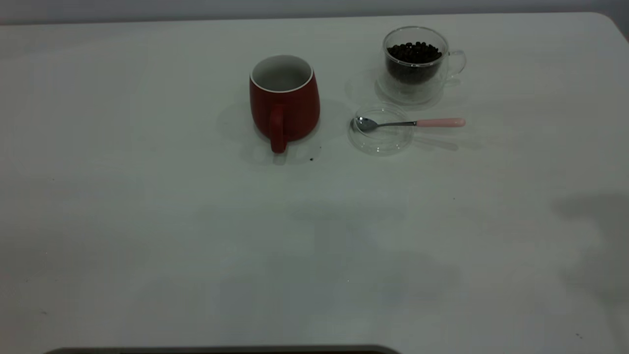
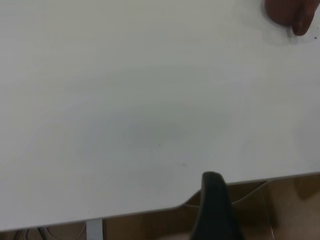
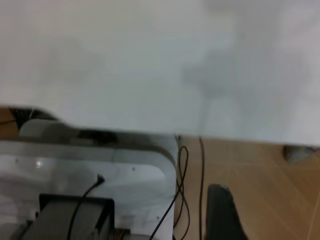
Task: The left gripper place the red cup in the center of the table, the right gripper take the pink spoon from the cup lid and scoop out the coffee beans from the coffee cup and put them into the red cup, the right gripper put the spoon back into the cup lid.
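The red cup [image 1: 285, 105] stands upright near the middle of the white table [image 1: 147, 221], handle toward the near side, with nothing showing inside. To its right sits the clear coffee cup [image 1: 415, 66] holding coffee beans [image 1: 414, 52]. In front of that, the pink spoon [image 1: 413, 123] rests with its bowl in the glass cup lid [image 1: 382, 132] and its handle sticking out to the right. Neither gripper appears in the exterior view. My left gripper [image 2: 215, 210] hangs over the table's edge, far from the red cup [image 2: 290, 15]. My right gripper [image 3: 222, 215] is off the table, above the floor.
A few dark specks lie by the red cup's handle [image 1: 311, 159]. In the right wrist view a white and grey stand [image 3: 90, 180] with black cables [image 3: 182, 170] sits beside the table's edge [image 3: 150, 131], over a wooden floor.
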`<state>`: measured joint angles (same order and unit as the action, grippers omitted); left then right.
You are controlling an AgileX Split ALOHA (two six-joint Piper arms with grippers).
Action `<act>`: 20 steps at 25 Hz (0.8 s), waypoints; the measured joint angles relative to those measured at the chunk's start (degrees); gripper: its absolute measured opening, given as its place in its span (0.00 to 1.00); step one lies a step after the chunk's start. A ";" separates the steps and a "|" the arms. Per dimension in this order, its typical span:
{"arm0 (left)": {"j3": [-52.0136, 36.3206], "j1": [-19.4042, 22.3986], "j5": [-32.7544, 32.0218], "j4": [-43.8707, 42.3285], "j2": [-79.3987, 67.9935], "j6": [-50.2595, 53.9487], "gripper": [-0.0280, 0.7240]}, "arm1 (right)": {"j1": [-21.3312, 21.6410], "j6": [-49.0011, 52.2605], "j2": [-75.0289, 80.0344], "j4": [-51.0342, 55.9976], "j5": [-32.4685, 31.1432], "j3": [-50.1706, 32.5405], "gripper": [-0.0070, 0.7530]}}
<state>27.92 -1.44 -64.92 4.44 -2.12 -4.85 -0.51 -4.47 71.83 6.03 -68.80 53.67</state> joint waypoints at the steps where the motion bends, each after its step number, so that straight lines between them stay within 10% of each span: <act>1: 0.00 0.00 0.00 0.00 0.00 0.00 0.82 | -0.06 0.00 -2.90 0.00 -0.09 -2.43 0.68; 20: 0.00 0.00 0.00 0.00 0.00 0.00 0.82 | -0.06 -0.44 -40.71 -2.73 7.46 -25.18 0.93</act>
<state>27.92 -1.44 -64.92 4.44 -2.12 -4.85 -0.57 -4.91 31.12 3.30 -61.34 28.49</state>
